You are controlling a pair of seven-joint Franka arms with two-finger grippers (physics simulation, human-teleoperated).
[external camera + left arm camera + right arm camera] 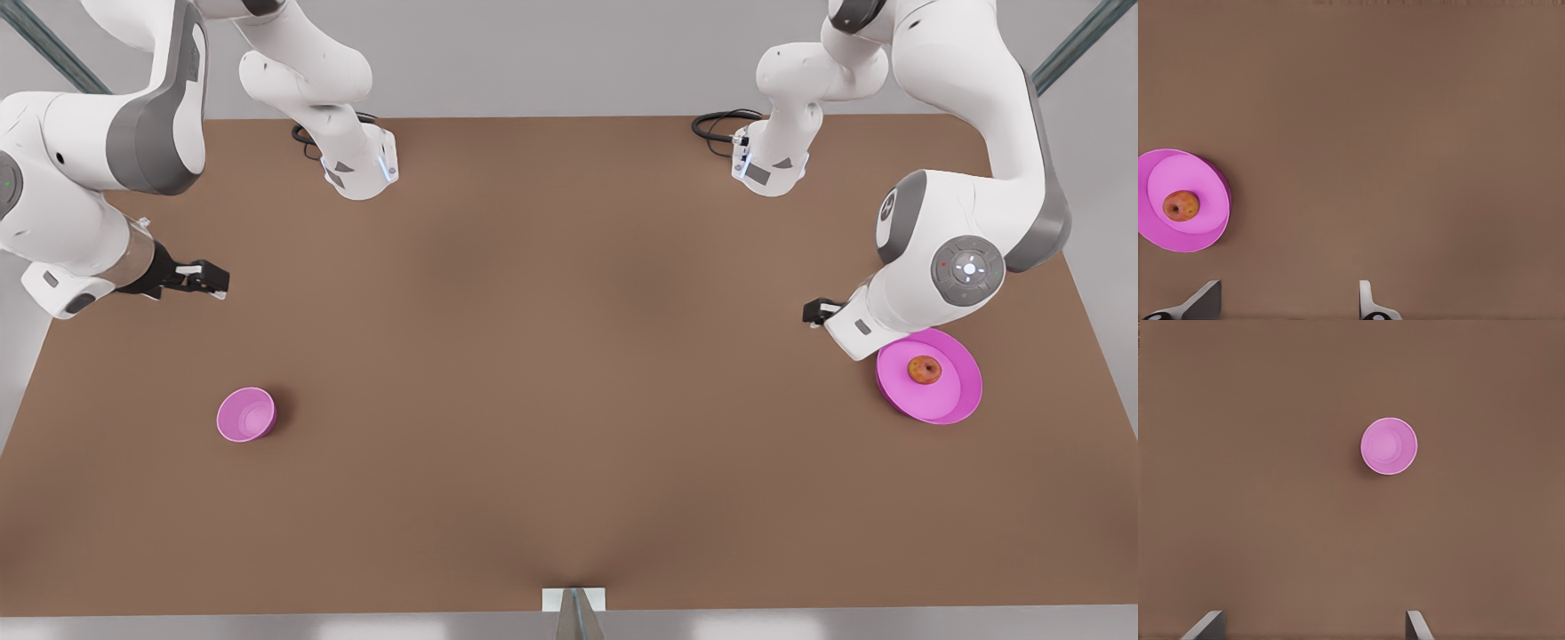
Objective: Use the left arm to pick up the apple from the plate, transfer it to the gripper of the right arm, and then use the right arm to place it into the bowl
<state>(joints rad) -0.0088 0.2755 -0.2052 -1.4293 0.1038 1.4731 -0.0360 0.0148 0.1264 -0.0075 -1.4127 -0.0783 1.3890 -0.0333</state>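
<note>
The apple [925, 370] sat alone near the middle of the plate [956, 404], a small round orange-red fruit with a yellowish patch and a dark dimple at its stem end, untouched by either arm. The plate was a wide, shallow magenta dish with a low raised rim and a smooth matte face, resting on the plain brown table [569, 373] at the front view's right. The left gripper [820, 312] hung just beside the plate's far rim, above the table, its white-tipped fingers [1366, 297] spread wide with nothing between them, probably so it could descend around the fruit. Well apart, at the front view's left, stood the bowl [246, 414], smaller, deeper and the same magenta, empty. The right gripper [203, 277] waited above the table beyond the bowl, jaws likewise wide and empty, seemingly parked near its drop-off point until the handover.
</note>
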